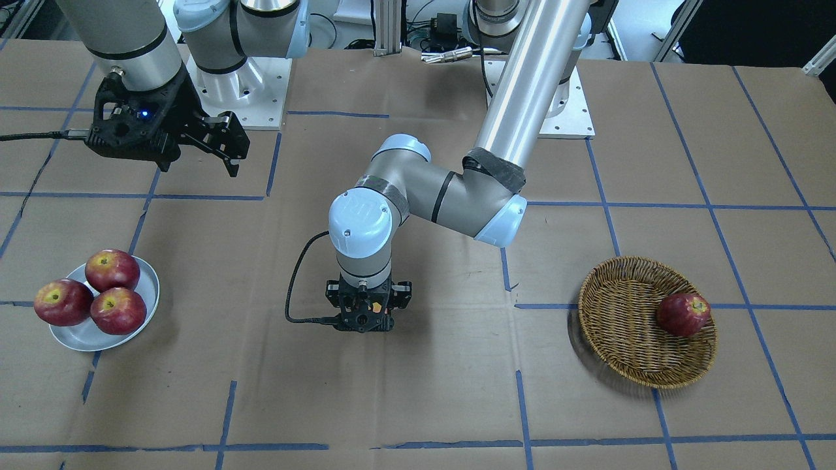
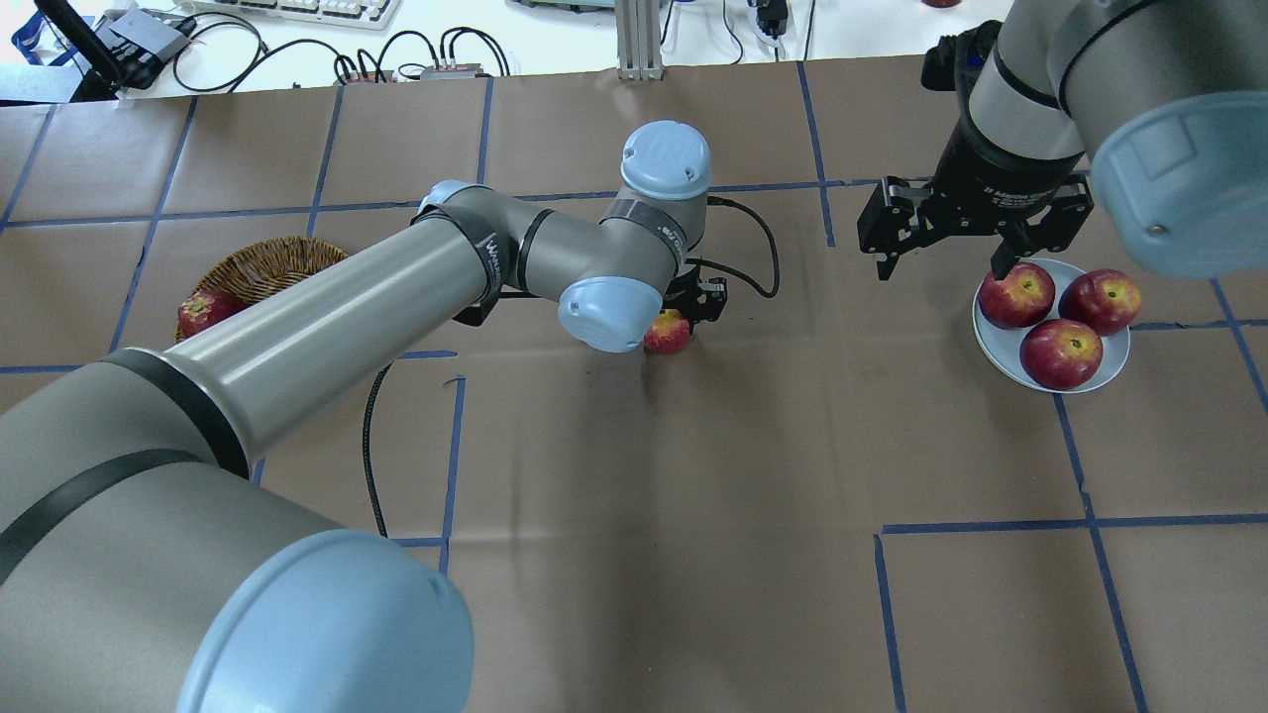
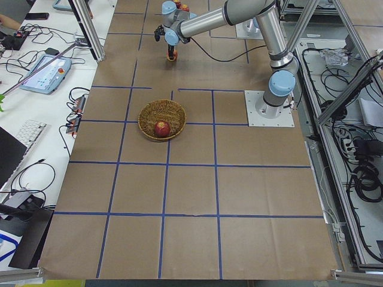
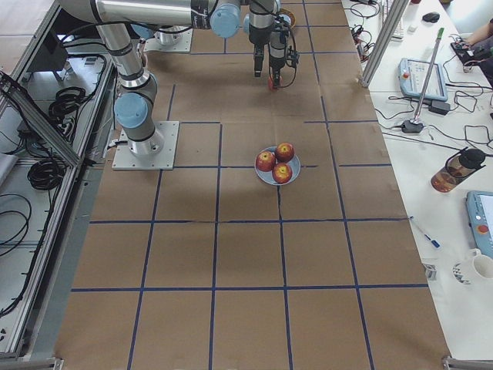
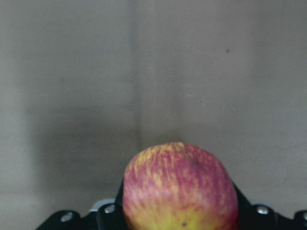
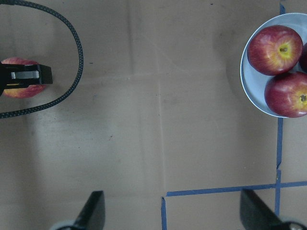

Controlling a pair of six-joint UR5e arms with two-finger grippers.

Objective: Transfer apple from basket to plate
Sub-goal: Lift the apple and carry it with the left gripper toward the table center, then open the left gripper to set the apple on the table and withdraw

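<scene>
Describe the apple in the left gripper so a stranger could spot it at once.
Look at the middle of the brown table, between the basket and the plate, where the left gripper points down. The apple sits in its grip. Unlike the darker red apples on the plate and in the basket, it is streaked pinkish red and yellow.

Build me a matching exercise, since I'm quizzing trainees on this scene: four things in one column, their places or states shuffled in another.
1. pinkish apple
2. basket
3. plate
4. right gripper

A. holds three dark red apples
B. jaws open, above the table
C. holds one dark red apple
D. clamped in the left gripper, mid-table

Pairs: 1-D, 2-C, 3-A, 4-B
</scene>
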